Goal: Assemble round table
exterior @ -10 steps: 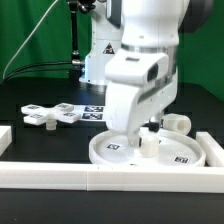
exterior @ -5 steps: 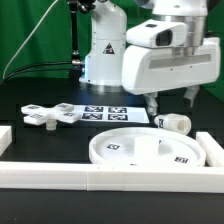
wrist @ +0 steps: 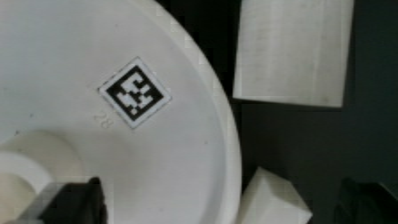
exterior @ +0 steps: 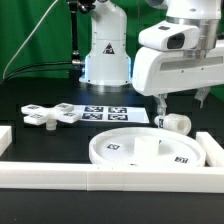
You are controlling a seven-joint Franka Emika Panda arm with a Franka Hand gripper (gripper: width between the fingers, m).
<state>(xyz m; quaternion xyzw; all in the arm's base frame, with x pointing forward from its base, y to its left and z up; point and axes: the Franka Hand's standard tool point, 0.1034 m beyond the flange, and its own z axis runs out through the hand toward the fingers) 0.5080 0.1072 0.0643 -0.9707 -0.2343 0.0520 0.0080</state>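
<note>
the large white round disc lies flat on the near side, rim up, a short stub at its centre. the cylinder leg sits just behind it at the exterior view's right. the flat cross-shaped piece lies farther back at the exterior view's left, tags up.

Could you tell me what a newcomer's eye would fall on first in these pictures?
The bulky white arm fills the exterior view's upper right, its open gripper hanging just above the short leg. In front lies the big round disc, behind the border bar. The cross piece lies apart at the exterior view's left.
</note>
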